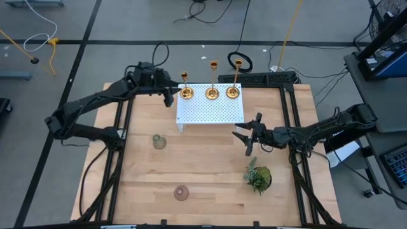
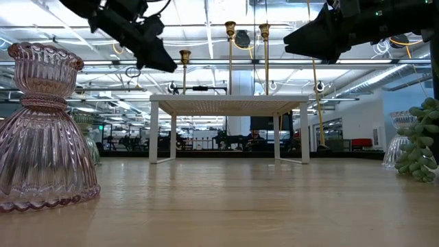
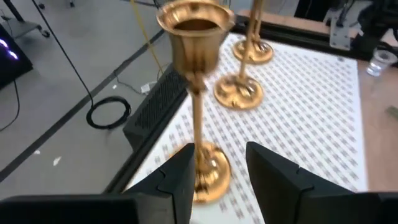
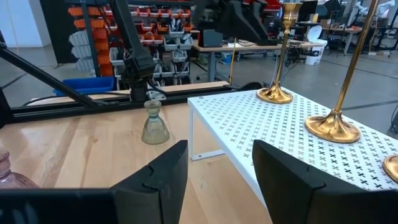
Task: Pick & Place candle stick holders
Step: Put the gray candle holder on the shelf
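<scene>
1. The bases of the three candle stick holders point(image 1: 212, 93) are being hidden in the low view by the top of the white perforated stand point(image 1: 210, 112) they are lined up on.
2. The left gripper point(image 3: 214, 168) is being held beside the leftmost holder point(image 3: 196, 93), jaws parted short of its stem, not pressed on it.
3. The right gripper point(image 4: 217, 165) is being held over the bench point(image 1: 210, 184) near the stand, jaws open and empty.

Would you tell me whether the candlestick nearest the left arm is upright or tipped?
Upright: the candlestick stands on its base on the white shelf, stem vertical.
</scene>
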`<move>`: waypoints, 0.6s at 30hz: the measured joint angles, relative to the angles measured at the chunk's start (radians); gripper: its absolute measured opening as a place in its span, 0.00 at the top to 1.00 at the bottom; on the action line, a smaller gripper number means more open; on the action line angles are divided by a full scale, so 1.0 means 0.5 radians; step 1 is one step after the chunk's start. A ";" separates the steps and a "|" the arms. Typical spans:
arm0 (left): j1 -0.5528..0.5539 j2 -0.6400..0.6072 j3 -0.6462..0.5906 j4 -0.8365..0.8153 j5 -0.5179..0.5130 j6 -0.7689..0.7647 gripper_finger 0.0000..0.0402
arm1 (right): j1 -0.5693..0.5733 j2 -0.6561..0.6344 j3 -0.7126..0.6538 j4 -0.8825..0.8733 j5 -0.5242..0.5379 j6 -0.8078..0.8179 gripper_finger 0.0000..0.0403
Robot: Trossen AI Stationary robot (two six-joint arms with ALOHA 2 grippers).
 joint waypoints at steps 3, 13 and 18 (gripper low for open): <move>-0.028 -0.124 0.000 -0.171 -0.002 0.000 0.63 | 0.000 0.004 0.000 -0.017 0.000 0.000 0.55; -0.225 -0.397 -0.033 -0.772 0.000 -0.092 0.63 | 0.000 0.191 -0.002 0.027 0.000 0.127 0.47; -0.391 -0.469 -0.204 -0.774 0.001 -0.191 0.63 | 0.000 0.236 -0.002 0.127 0.003 0.123 0.48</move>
